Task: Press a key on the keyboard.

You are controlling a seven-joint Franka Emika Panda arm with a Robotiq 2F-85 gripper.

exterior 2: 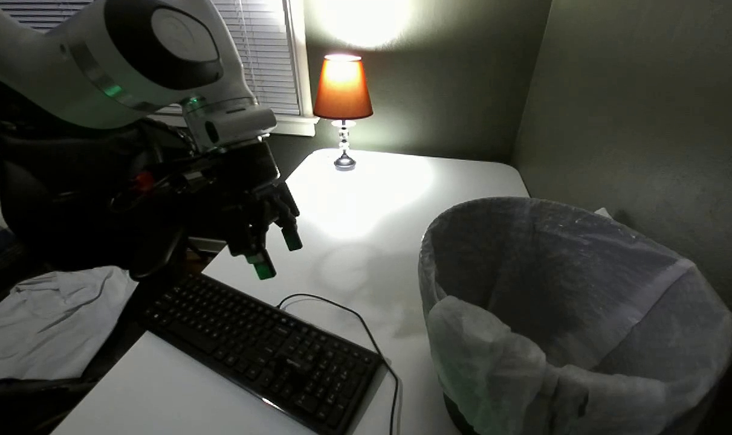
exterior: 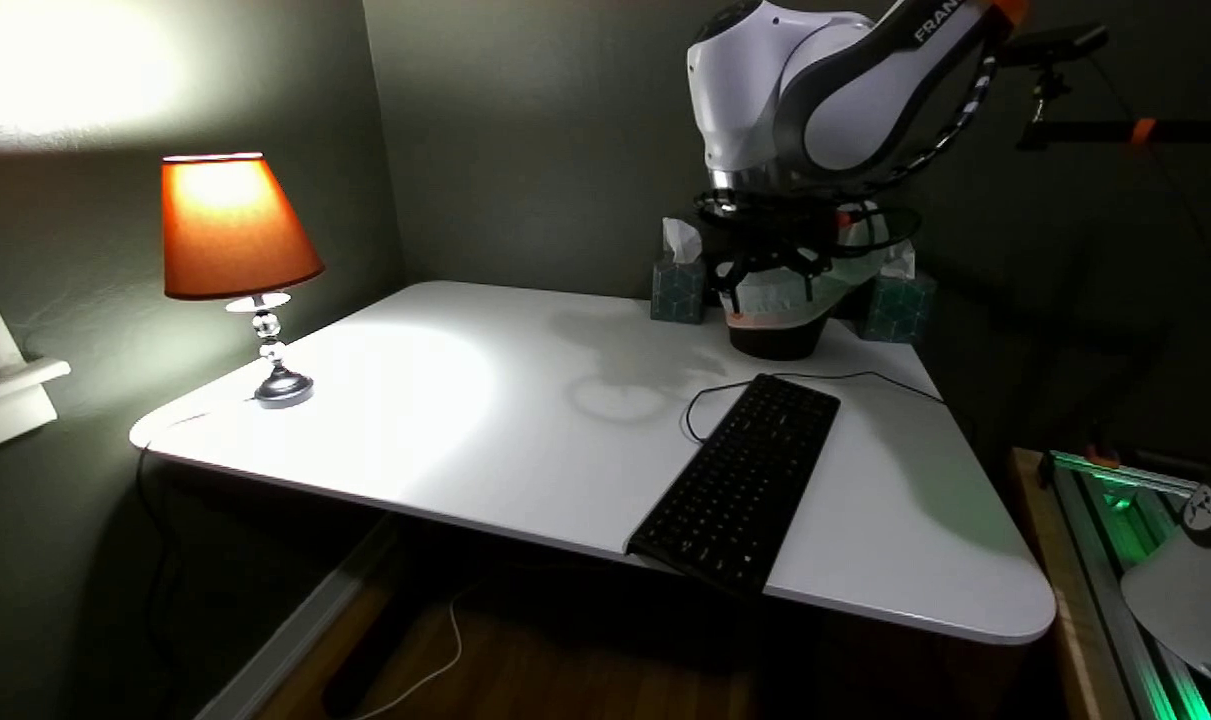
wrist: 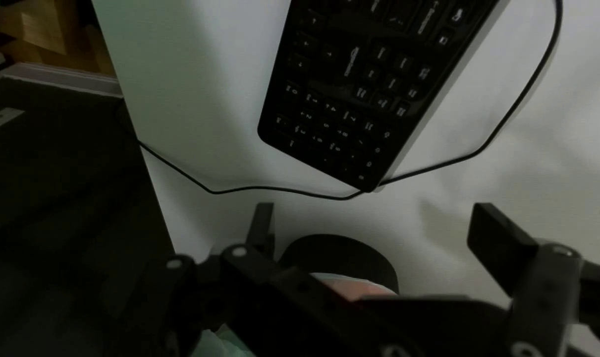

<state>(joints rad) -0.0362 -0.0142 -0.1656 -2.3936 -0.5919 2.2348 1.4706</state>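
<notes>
Nearest the lens in the wrist view is the gripper (wrist: 374, 213), its two fingers spread wide, with nothing held between them. Beyond lies the keyboard (wrist: 369, 82), its number pad (wrist: 329, 121) toward the fingers, while a thin cable (wrist: 526, 89) passes by one corner. Spread like this, the fingers would probably strike two keys or straddle one, so it pays to bring them together first and press with a single blunt tip.

In an exterior view a lined bin (exterior 2: 486, 362) looms in front, near the number-pad end of the keyboard. The gripper (exterior 2: 277, 257) hangs above the table (exterior 2: 341, 266), touching neither keys nor cable. Good practice here: choose one key well inside the rows, centre the tip over it, and only then come straight down, slowly, keeping away from the bin's rim.

In an exterior view the keyboard (exterior: 740, 480) lies flat on the table, running from near the bin to the table's edge, where its end seems to jut slightly past. Pressing there might tip it, so a key over the supported part is the safer target. Stop once the key gives, then lift straight up, so that the keyboard does not skid.
</notes>
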